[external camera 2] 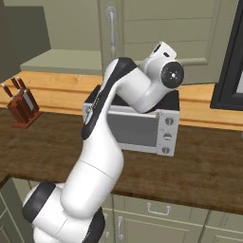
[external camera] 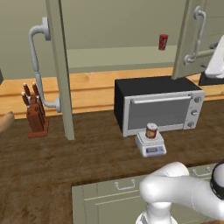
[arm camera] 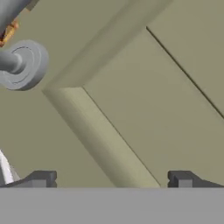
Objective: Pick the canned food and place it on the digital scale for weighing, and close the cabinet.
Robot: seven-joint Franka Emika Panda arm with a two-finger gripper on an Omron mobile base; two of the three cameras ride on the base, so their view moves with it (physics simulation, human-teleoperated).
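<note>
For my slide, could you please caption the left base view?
Can on the scale before the toaster oven; both cabinet doors open.

Glossy white, rounded arm (external camera 2: 102,156) with dark grey joint bands, black circular cap at upper right, small dark end effector (arm camera: 111,179) fingertips at bottom.

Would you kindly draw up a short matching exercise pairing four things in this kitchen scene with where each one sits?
Things:
1. short dark red-brown can
2. slim bright red can
3. brown wooden knife block
4. silver-and-black toaster oven

Places:
A. inside the open olive-grey wall cabinet
B. on the small white digital scale
C. directly behind the scale
D. on the counter, far left

Pairs: 1-B, 2-A, 3-D, 4-C
</note>
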